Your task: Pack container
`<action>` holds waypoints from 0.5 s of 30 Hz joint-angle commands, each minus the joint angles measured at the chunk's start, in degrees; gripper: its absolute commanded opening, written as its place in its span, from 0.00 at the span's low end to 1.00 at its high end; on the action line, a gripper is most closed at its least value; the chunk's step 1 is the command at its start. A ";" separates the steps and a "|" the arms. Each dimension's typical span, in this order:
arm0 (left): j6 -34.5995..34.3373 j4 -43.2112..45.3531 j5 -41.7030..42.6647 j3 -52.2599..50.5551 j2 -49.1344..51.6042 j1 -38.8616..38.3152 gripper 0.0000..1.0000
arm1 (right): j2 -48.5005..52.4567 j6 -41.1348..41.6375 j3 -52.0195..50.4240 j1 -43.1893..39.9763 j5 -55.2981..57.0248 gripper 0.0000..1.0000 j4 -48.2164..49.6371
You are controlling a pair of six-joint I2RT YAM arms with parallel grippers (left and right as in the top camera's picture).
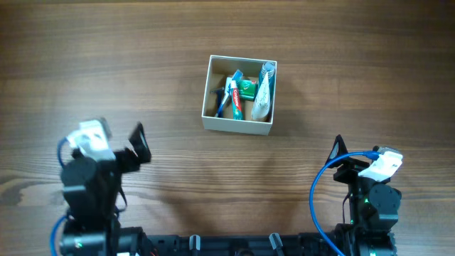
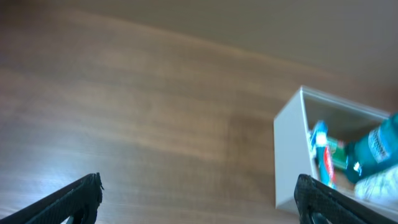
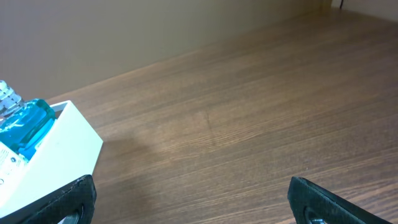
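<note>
The container (image 1: 238, 125) is a square white cardboard box near the table's middle, holding a red-and-white toothpaste tube (image 1: 233, 98), a green packet (image 1: 247, 89), a blue item and a clear bottle (image 1: 263, 92). It also shows at the right of the left wrist view (image 2: 289, 155) and at the left of the right wrist view (image 3: 62, 149). My left gripper (image 1: 138, 146) is open and empty, low at the left, apart from the box; its jaws show in the left wrist view (image 2: 199, 199). My right gripper (image 1: 335, 153) is open and empty at the lower right; its jaws show in the right wrist view (image 3: 193, 199).
The box stands on a wooden table (image 1: 106, 64). A blue cable (image 1: 316, 192) loops beside the right arm. A plain wall lies beyond the table's far edge in the right wrist view (image 3: 155, 25).
</note>
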 commanded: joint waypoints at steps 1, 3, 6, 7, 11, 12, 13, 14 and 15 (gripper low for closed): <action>0.90 1.38 4.68 -9.75 -9.03 0.42 1.00 | -0.46 0.31 -0.28 -0.09 -0.50 1.00 0.28; 0.70 1.38 5.01 -12.35 -11.89 0.42 1.00 | -0.46 0.31 -0.28 -0.09 -0.50 1.00 0.28; 0.68 1.16 5.62 -15.43 -15.80 -0.02 1.00 | -0.46 0.31 -0.28 -0.09 -0.50 1.00 0.28; 0.70 1.16 5.81 -16.48 -17.22 -0.52 1.00 | -0.46 0.33 -0.28 -0.09 -0.50 1.00 0.28; 0.72 1.16 5.75 -19.02 -20.35 -2.47 1.00 | -0.46 0.28 -0.28 -0.09 -0.50 1.00 0.28; 0.72 1.16 5.75 -19.80 -21.31 -2.84 1.00 | -0.46 0.31 -0.28 -0.09 -0.50 1.00 0.28; 0.72 1.14 5.75 -20.33 -22.01 -3.02 1.00 | -0.46 0.31 -0.28 -0.09 -0.50 1.00 0.28; 0.72 1.14 5.77 -21.03 -23.04 -3.23 1.00 | -0.46 0.31 -0.28 -0.09 -0.50 1.00 0.28; 0.70 1.16 5.77 -21.70 -24.06 -3.41 1.00 | -0.46 0.33 -0.28 -0.09 -0.50 1.00 0.28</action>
